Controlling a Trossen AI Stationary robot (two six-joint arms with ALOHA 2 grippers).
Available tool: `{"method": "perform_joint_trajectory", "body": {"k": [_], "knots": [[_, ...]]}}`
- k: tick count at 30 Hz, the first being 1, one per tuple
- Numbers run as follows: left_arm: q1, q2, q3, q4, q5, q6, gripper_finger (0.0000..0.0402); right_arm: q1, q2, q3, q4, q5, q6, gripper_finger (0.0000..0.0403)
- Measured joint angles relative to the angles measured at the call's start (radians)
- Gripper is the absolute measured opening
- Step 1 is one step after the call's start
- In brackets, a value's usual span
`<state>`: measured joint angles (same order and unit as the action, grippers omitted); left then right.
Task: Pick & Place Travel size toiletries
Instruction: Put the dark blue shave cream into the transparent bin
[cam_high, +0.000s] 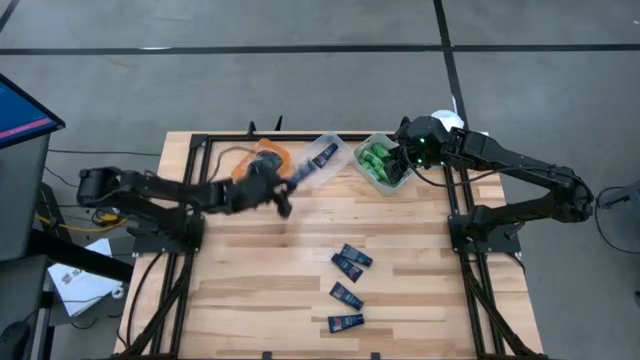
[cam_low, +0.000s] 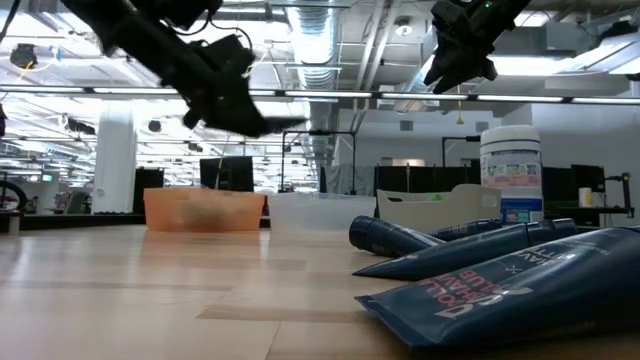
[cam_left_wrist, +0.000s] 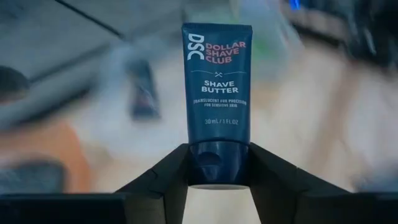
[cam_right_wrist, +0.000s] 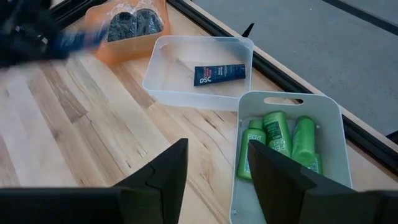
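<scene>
The left gripper (cam_left_wrist: 217, 177) has its fingers clamped on the cap end of a navy shave-butter tube (cam_left_wrist: 217, 93), carried above the desk (cam_high: 260, 300) near the clear bin (cam_right_wrist: 205, 59) (one tube already lies inside). To do this well, centre over that bin, lower, then release. The right gripper (cam_right_wrist: 214, 171), fingers apart and empty, hovers over the bin of green bottles (cam_right_wrist: 280, 140).
</scene>
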<state>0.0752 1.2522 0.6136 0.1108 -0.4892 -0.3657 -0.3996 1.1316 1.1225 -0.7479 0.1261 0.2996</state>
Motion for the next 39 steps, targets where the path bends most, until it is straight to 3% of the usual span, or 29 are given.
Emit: {"method": "perform_joint_trajectory", "body": {"k": [5, 10, 16, 22, 30, 39], "knots": [[0.183, 0.023, 0.019, 0.212, 0.063, 0.055, 0.0136, 0.0, 0.0, 0.0, 0.004, 0.0, 0.0, 0.0159], [0.267, 0.136, 0.139, 0.225, 0.15, 0.11, 0.0127, 0.0, 0.0, 0.0, 0.014, 0.001, 0.0, 0.0159], [0.274, 0.331, 0.299, 0.218, 0.178, 0.179, 0.0146, 0.0, 0.0, 0.0, 0.023, 0.001, 0.012, 0.0159], [0.275, 0.462, 0.344, 0.213, 0.163, 0.175, 0.0134, 0.0, 0.0, 0.0, 0.023, 0.001, 0.015, 0.0159], [0.302, 0.555, 0.348, 0.211, 0.125, 0.097, 0.014, 0.0, 0.0, 0.0, 0.022, 0.001, 0.015, 0.0159], [0.32, 0.599, 0.388, 0.222, 0.152, 0.063, 0.0135, 0.0, 0.0, 0.0, 0.022, 0.001, 0.015, 0.0159]]}}
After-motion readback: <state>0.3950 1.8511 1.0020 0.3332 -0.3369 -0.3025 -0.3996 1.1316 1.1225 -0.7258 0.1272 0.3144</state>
